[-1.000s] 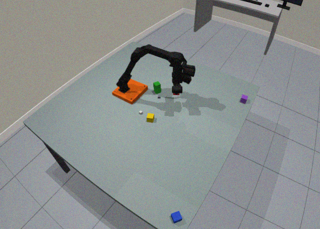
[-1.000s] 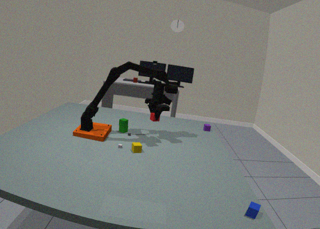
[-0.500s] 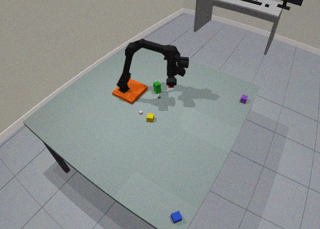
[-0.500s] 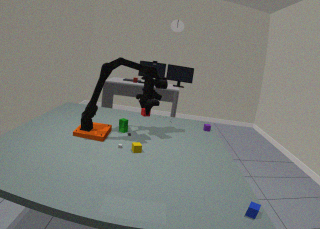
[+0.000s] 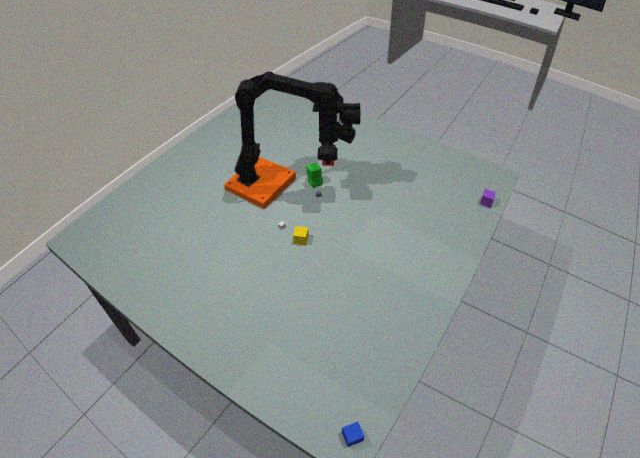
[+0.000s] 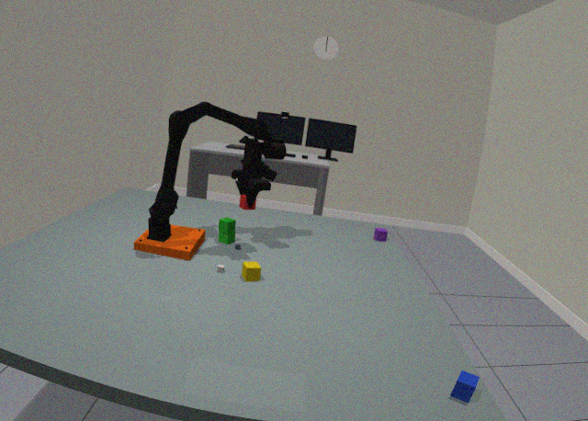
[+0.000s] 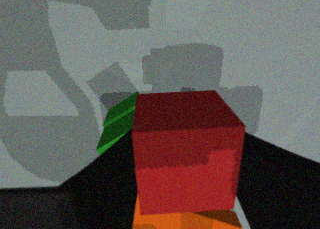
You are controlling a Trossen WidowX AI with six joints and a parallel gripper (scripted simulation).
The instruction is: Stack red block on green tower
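1. In the exterior view we see the green tower left of centre on the desk, standing upright.
2. The tool, clamped on the red block, hangs just right of the tower and above its top; we judge it must shift left.
3. The arm arches over from its orange base, wrist pointing down.

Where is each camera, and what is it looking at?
Top: high up, looking down at the table; the whole arm shows.
Exterior: low at the table's edge, facing the far wall; the whole arm shows.
Wrist: on the gripper, looking down past the held red block.
Shared: all three show the red block and the green tower.
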